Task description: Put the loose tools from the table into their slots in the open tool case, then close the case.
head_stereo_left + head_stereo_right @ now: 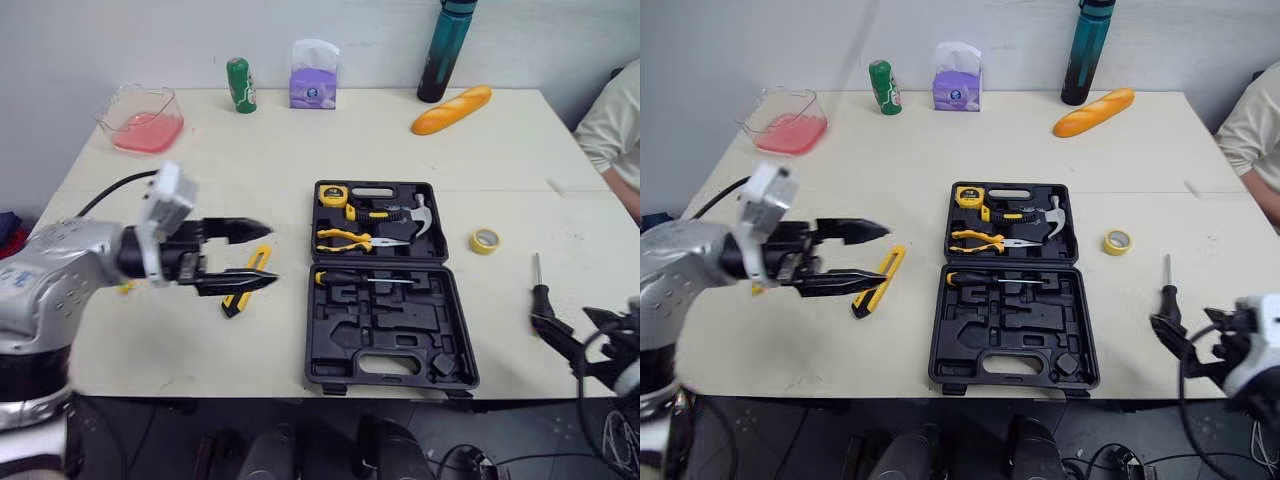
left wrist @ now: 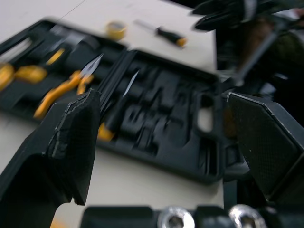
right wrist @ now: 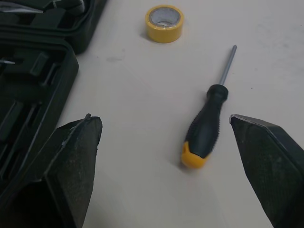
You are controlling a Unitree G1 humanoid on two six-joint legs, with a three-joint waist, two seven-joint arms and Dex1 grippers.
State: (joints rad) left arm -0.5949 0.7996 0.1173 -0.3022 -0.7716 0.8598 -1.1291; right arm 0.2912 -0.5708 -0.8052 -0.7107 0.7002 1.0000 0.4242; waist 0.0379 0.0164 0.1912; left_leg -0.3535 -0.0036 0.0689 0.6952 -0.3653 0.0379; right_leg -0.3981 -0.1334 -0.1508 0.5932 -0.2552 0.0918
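Observation:
The open black tool case (image 1: 330, 345) lies at the table's middle, holding a tape measure, pliers, a hammer and a screwdriver. A yellow utility knife (image 1: 240, 296) lies on the table left of the case. My left gripper (image 1: 270, 256) hovers open well above it, its lower finger crossing the knife. A black screwdriver with a yellow end (image 3: 206, 126) lies right of the case, and a yellow tape roll (image 1: 485, 241) sits beyond it. At the front right edge my right gripper (image 1: 567, 320) is open, close behind the screwdriver's handle (image 1: 540, 298).
Along the table's back stand a pink container (image 1: 143, 120), a green can (image 1: 240, 85), a purple tissue box (image 1: 313, 85), a teal bottle (image 1: 445, 50) and a bread loaf (image 1: 452, 110). A person's sleeve (image 1: 615, 125) shows at the right edge.

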